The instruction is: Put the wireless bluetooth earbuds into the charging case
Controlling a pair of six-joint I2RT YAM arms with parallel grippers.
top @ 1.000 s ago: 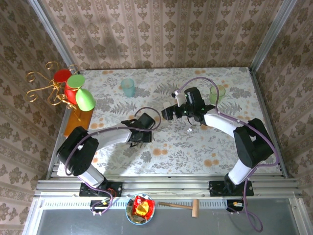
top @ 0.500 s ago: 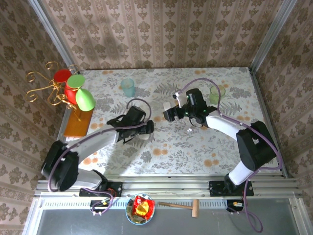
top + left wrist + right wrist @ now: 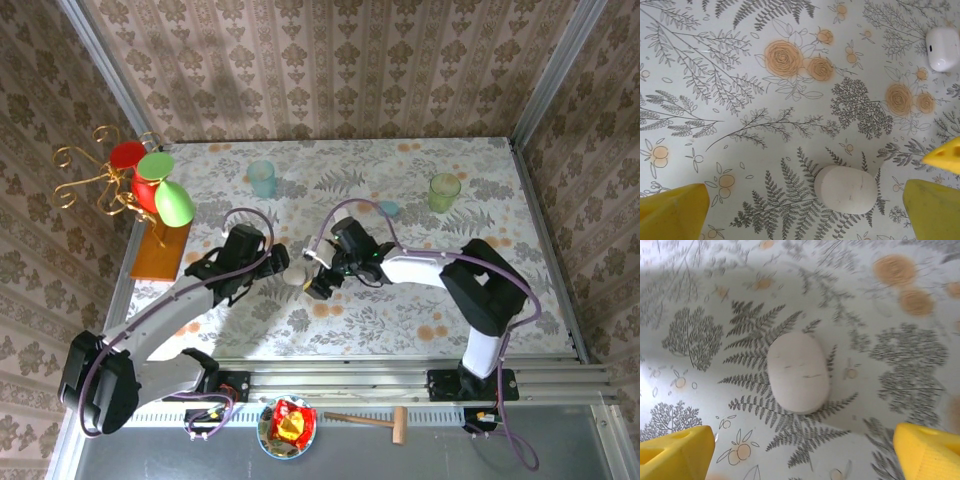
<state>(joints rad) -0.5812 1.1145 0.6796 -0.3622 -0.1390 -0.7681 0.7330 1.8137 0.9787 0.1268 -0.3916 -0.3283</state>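
Step (my guess): get hold of the closed charging case (image 3: 297, 278) so it can be opened; earbuds not in yet.
How to do it well: only one gripper should close on it, across the short side, w/ the oval centred btw the fingers. Go down slowly until the pads are beside its walls, not on top, bc the smooth round shell may slip out. The other gripper should wait a bit apart, since the two are very near each other and could collide.
Left gripper (image 3: 277, 262): released, fingers wide apart, nothing held.
Right gripper (image 3: 318, 283): also released and wide, nothing held.
Case vs left gripper: in the left wrist view it lies flat btw the two yellow fingers (image 3: 672, 212), closer to the right one, touching neither.
Case vs right gripper: in the right wrist view it is just ahead of the fingertips, about centred, apart from both.
Case on table (image 3: 420, 300): about the middle, a bit to the left; left gripper just left of it, right gripper just right.
Second white rounded thing (image 3: 943, 47): farther off, has a small dark dot; cannot tell what it is.
Earbuds: too small to pick out, so I cannot tell where they lie.
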